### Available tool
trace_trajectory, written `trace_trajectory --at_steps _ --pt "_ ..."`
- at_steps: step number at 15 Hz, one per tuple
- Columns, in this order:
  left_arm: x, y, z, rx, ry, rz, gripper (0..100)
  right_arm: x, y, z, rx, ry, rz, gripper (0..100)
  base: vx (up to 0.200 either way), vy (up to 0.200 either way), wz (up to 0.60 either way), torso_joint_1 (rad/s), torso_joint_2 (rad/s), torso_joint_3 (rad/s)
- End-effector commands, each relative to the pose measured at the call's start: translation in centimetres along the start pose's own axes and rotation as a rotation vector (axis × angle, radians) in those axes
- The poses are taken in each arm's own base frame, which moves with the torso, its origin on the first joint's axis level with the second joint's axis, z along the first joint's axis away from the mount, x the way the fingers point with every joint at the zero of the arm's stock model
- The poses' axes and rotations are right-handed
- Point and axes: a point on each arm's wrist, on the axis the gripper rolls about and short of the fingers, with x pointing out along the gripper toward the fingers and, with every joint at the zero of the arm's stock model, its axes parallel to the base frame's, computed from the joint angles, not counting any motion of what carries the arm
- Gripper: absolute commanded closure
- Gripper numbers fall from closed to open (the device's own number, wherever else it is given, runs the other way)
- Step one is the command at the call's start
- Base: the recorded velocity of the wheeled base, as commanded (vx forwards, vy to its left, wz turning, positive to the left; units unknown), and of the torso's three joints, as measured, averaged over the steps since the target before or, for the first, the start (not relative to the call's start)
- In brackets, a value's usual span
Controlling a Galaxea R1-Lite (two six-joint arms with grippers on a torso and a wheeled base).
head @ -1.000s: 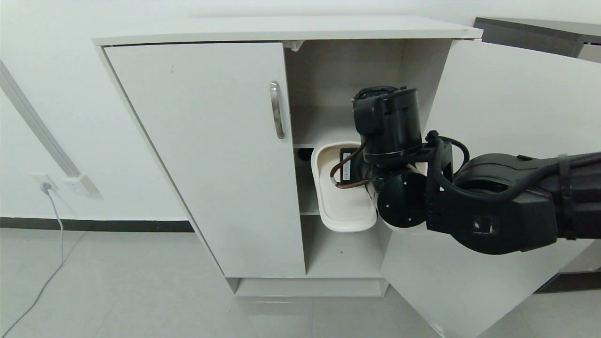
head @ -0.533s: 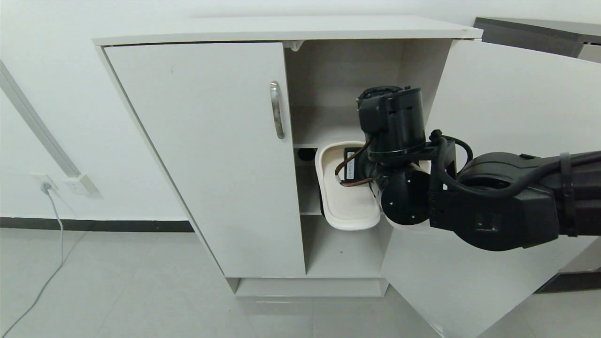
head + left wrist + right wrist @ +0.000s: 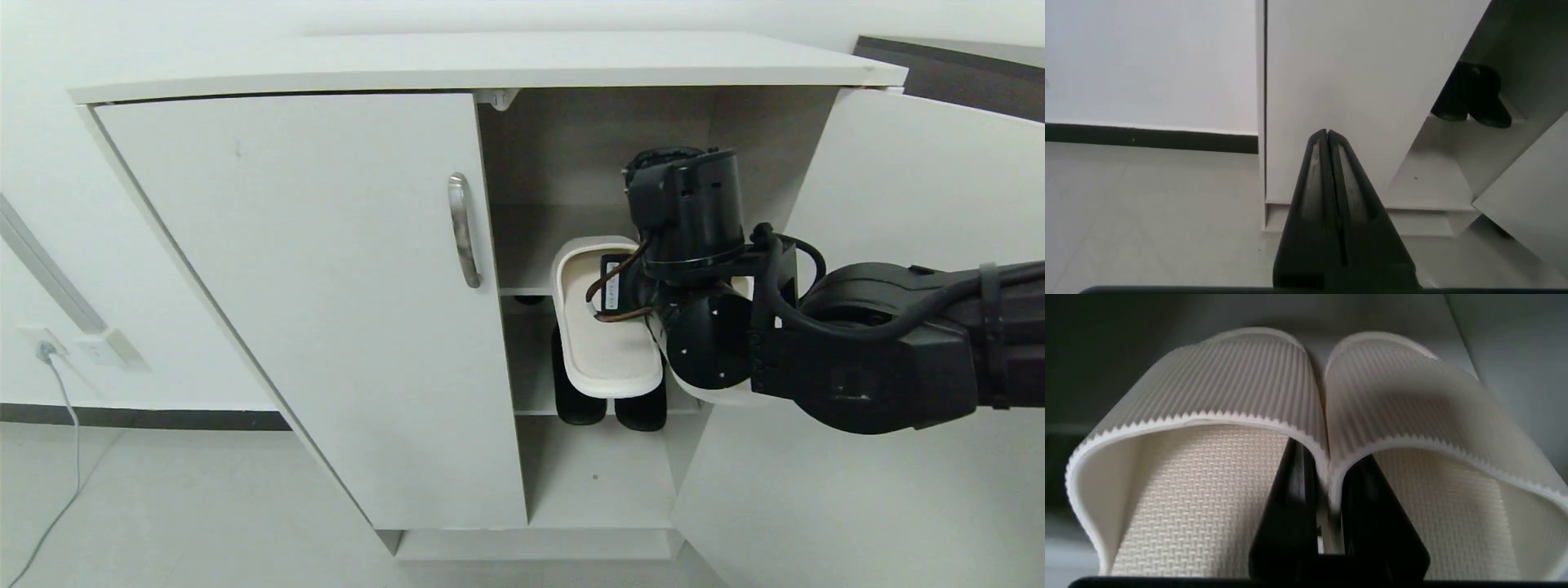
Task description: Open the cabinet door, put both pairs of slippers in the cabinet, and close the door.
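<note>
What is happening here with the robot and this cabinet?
The robot is putting slippers away. Its right gripper is shut on the pair of white slippers, pinching the two together, and holds them at the open side of the cabinet. The right door is swung open; the left door is closed. The black slippers stand on a shelf inside, just below the white pair. The left gripper is shut and empty, low in front of the cabinet.
</note>
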Motion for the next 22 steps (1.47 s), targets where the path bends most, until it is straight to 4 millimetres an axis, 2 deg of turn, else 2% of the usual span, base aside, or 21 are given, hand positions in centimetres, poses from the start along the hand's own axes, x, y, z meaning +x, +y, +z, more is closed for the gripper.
trace_trajectory --at_steps 1,5,10,15,19,22 --pt "0.0 0.0 0.0 0.0 -0.001 0.001 100 0.4 0.2 -0.6 -0.011 0.011 -0.002 100 0.0 0.0 0.0 0.0 0.0 0.0" --pt "0.0 0.0 0.0 0.0 -0.001 0.001 100 1.8 0.2 -0.4 -0.005 -0.013 -0.007 100 0.0 0.0 0.0 0.0 0.0 0.0" --pt "0.0 0.0 0.0 0.0 -0.002 0.001 100 4.5 0.2 -0.5 -0.05 -0.048 0.021 100 0.0 0.0 0.0 0.0 0.0 0.0" --pt "0.0 0.0 0.0 -0.002 -0.001 0.001 100 8.4 0.9 0.6 -0.022 -0.107 -0.014 100 0.0 0.0 0.0 0.0 0.0 0.0" --pt "0.0 0.0 0.0 -0.002 -0.002 0.0 100 9.6 0.9 1.6 -0.005 -0.121 -0.026 100 0.0 0.0 0.0 0.0 0.0 0.0" --pt "0.0 0.0 0.0 -0.002 -0.001 0.001 100 10.2 1.2 1.3 -0.014 -0.111 -0.016 100 0.0 0.0 0.0 0.0 0.0 0.0"
